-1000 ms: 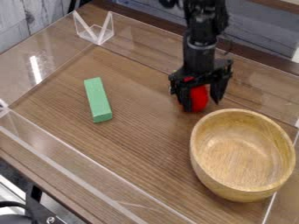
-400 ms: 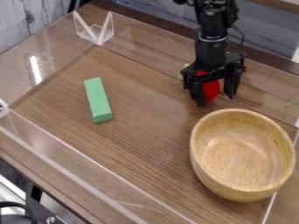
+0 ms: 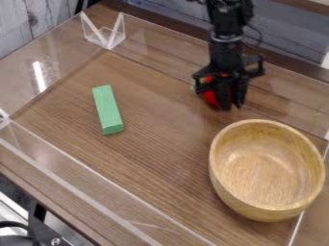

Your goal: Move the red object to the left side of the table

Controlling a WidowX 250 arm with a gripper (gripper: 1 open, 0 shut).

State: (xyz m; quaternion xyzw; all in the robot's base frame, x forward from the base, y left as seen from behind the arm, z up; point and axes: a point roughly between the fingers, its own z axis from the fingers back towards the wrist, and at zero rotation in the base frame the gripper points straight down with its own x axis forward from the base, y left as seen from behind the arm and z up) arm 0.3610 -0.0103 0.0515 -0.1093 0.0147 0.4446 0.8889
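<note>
A red object (image 3: 214,94) in a black claw (image 3: 224,93), a green block (image 3: 108,109), brown wood-grain table (image 3: 154,144).

The end effector (image 3: 224,93) grips the red object (image 3: 214,93) above the table (image 3: 154,144).

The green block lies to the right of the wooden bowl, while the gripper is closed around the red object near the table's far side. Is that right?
Not quite. In the camera view the green block lies to the left of the wooden bowl, not the right. The rest stands: the gripper is closed around the red object near the table's far side.
</note>
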